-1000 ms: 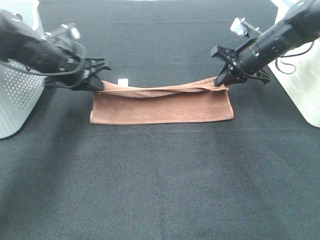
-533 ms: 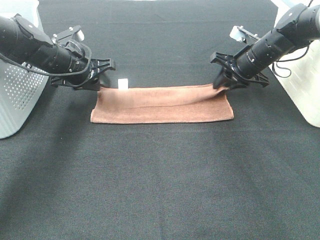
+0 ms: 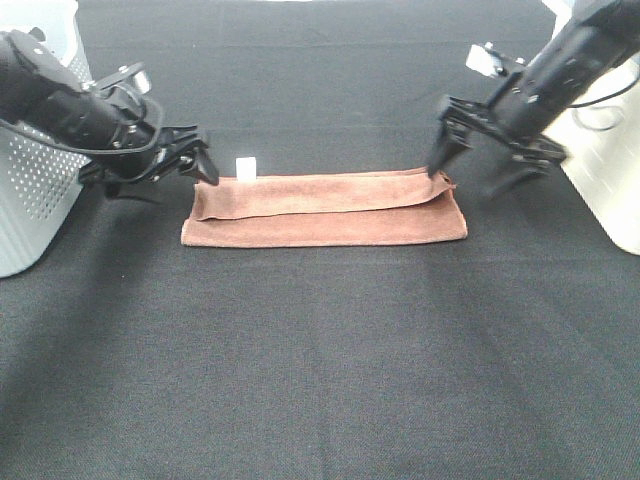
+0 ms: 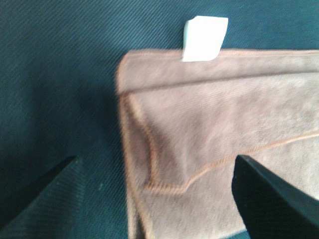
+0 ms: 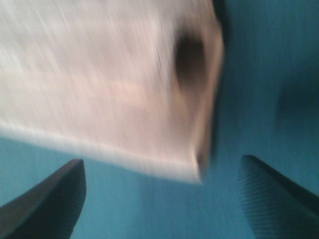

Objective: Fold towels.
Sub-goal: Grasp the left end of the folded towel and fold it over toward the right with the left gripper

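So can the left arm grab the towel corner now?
Probably yes. The left gripper is open right over a corner of the towel, and nothing sits between them.

Blurred towel (image 5: 99,84) corner lying on dark surface (image 5: 264,74); right hand (image 5: 159,164) fingers spread wide, nothing gripped.

Towel (image 5: 99,74) motion-blurred in right wrist view; cut off by edge in left wrist view.
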